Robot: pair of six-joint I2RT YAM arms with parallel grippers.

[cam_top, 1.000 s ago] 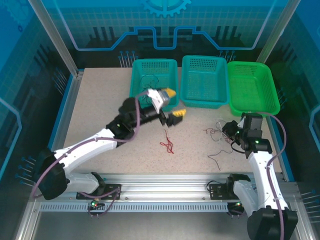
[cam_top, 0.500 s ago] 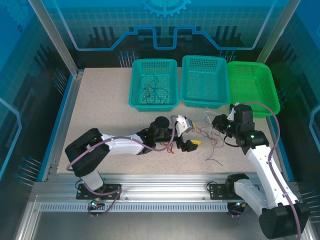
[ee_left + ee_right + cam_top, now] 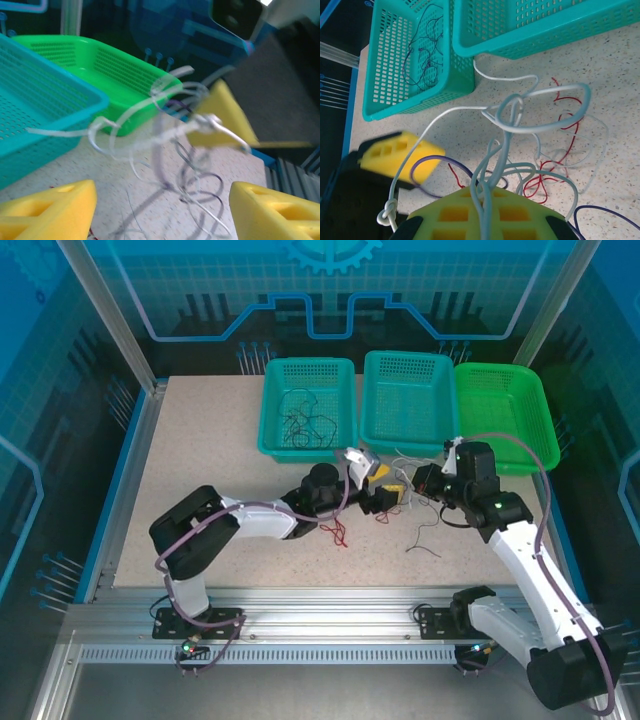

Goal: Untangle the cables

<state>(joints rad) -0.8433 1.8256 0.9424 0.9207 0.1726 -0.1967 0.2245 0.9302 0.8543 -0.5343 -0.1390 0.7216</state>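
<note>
A tangle of whitish-grey, purple and red cables [image 3: 408, 483] hangs just in front of the baskets. My right gripper [image 3: 428, 483] is shut on the whitish strands [image 3: 506, 125], which loop out from its yellow fingertips [image 3: 470, 212]. In the left wrist view the tangle [image 3: 182, 145] dangles ahead, pinched by the right gripper's yellow finger [image 3: 220, 120]. My left gripper [image 3: 380, 492] faces it from the left, open, with its fingers [image 3: 55, 210] on either side of the lower loops and not touching them. A loose red cable [image 3: 335, 532] lies on the table. Dark cables [image 3: 305, 425] lie in the left teal basket [image 3: 270, 410].
Three baskets stand in a row at the back: the left teal one, a middle teal one [image 3: 408, 365] and a green one [image 3: 545, 415]. A single dark strand [image 3: 425, 545] lies on the table nearer the arms. The two grippers are very close together.
My left arm swung from the left basket down and right to the tangle, and its jaws narrowed a little. The right gripper lifted the tangle and carried it left toward the baskets.
</note>
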